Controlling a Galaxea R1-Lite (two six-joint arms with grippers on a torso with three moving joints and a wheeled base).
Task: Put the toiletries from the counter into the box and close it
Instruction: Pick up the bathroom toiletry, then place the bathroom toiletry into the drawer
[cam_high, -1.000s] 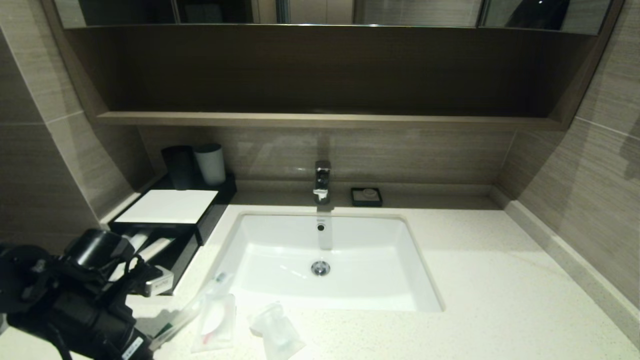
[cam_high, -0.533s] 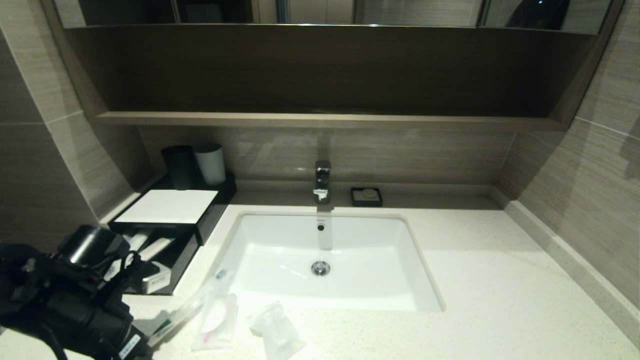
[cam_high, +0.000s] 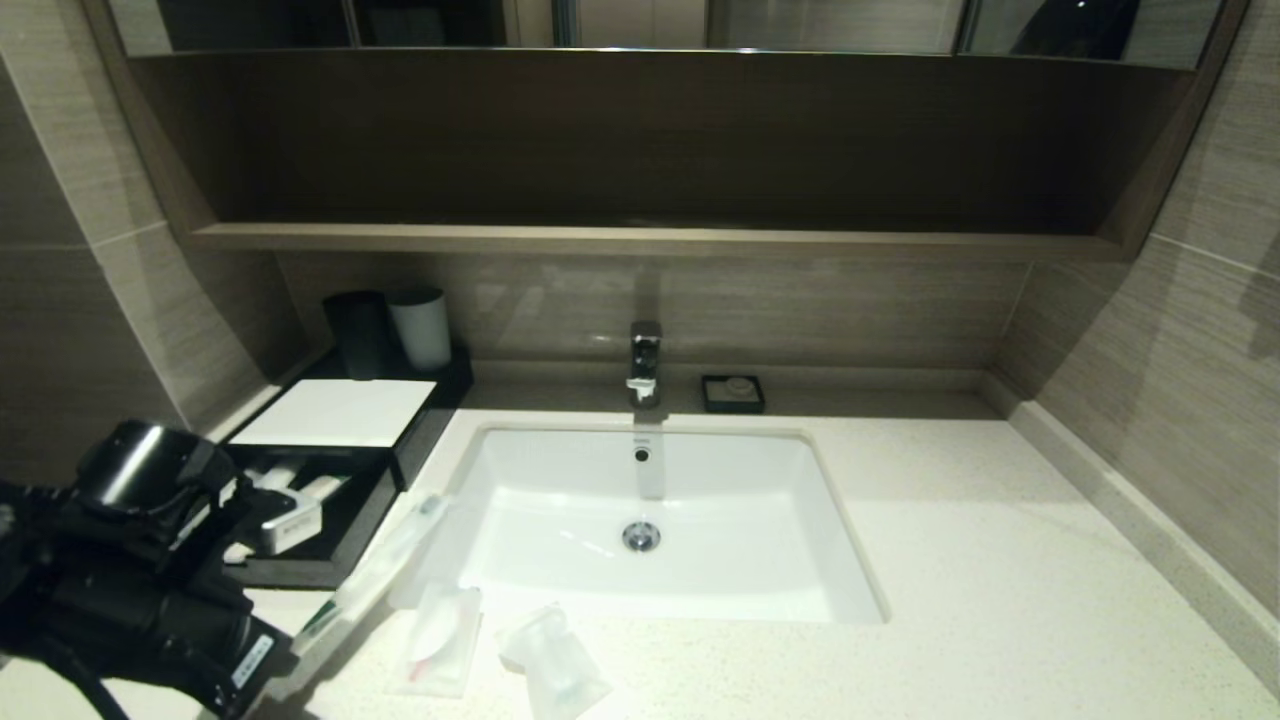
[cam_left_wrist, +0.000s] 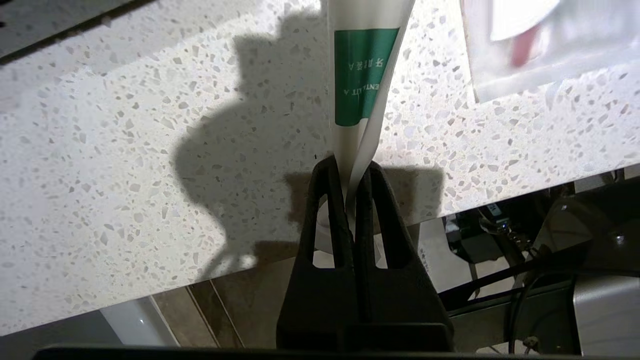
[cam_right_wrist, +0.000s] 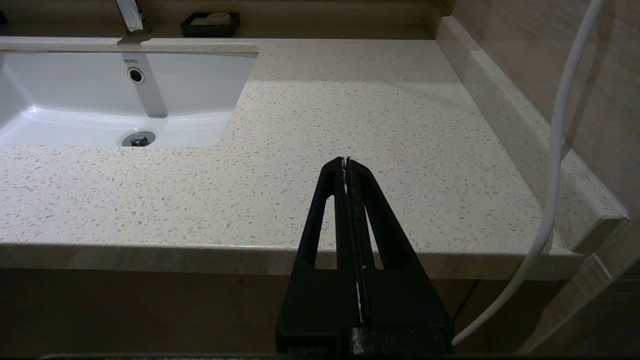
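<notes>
Three toiletry packets (cam_high: 440, 640), one in left gripper (cam_left_wrist: 350, 172)

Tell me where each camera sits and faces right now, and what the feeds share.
Head view: high, looking down on the counter, basin and box; left arm at lower left.
Left wrist view: behind the left pincer, shut on the toothbrush packet, above the counter.
Right wrist view: behind the shut right pincer, low before the counter edge, facing the basin.
Shared: head and left wrist both show the toothbrush packet.

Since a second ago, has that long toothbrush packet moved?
Yes. The toothbrush packet, pinched in the left tool, has swung up and back, its far end now beside the basin's left rim.
</notes>
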